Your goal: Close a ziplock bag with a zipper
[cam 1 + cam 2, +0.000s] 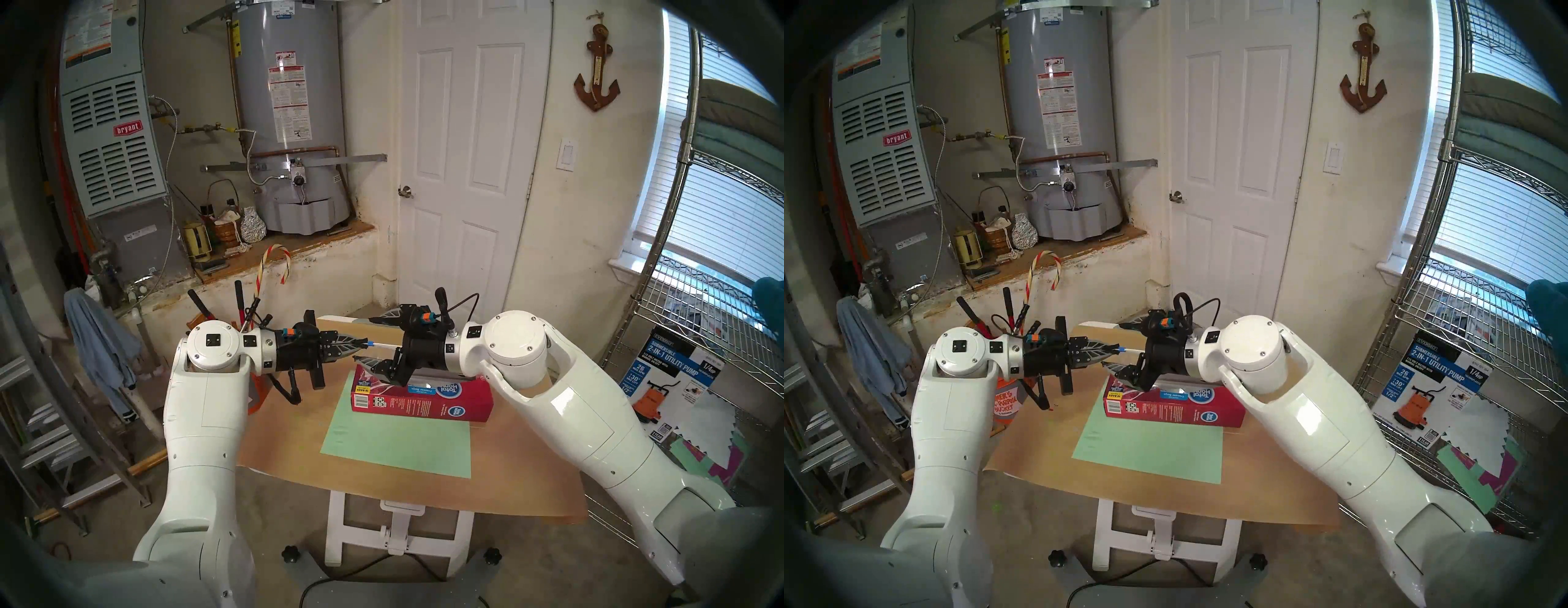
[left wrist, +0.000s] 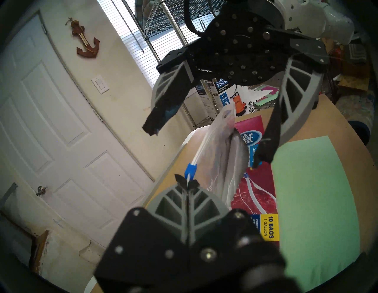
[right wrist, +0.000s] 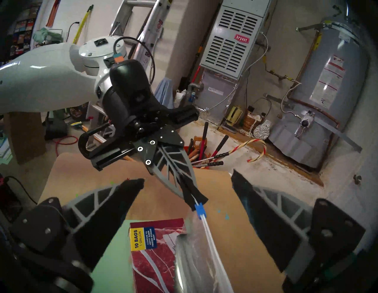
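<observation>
The left gripper is pinched fully together on the whitish rim strip of the ziplock bag, gripping the very end of the strip with the blue zipper sitting just beyond its fingertips. The bag hangs in the air between the two arms, over the far part of the table, its clear body drooping toward the red box that lies beside the green sheet. The right gripper stands wide open and holds nothing; its two fingers straddle the bag without touching it, as the left wrist view shows

The main risk is that the bag is held at one point only. The plastic is flimsy, so if the right gripper closes on the loose film rather than on the rim strip, the strip may fold or twist and the slider may jam instead of running. The zipper is small and sits right against the left fingertips; a right-hand pinch aimed at it may collide with the left fingers, or catch only the strip and slide off. If the zipper is pulled while the left grip is only on the strip's tip, the strip may slip out and the bag would drop onto the box. Whether the seal behind the slider is already joined cannot be told; in the right wrist view the strip looks split into two lines past the zipper, which suggests it is open there
</observation>
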`<control>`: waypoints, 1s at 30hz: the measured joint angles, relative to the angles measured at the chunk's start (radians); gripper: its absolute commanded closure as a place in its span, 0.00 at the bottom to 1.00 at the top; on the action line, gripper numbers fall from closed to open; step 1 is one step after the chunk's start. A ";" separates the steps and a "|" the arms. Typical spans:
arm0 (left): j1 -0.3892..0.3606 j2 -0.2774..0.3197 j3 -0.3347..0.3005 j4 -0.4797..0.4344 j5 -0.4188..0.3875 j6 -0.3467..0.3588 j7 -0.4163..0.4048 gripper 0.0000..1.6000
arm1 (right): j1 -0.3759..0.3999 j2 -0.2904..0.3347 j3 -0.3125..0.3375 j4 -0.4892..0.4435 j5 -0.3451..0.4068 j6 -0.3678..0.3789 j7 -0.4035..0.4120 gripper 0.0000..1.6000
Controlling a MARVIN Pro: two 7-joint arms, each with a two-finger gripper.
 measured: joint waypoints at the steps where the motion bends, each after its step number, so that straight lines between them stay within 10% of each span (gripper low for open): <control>1: 0.000 0.000 -0.001 0.000 0.000 0.000 -0.001 1.00 | 0.000 0.000 -0.002 0.006 -0.005 -0.003 0.000 0.00; 30: -0.012 -0.008 -0.022 0.024 0.002 -0.012 -0.011 1.00 | 0.015 -0.035 -0.008 0.089 -0.045 -0.019 -0.016 0.26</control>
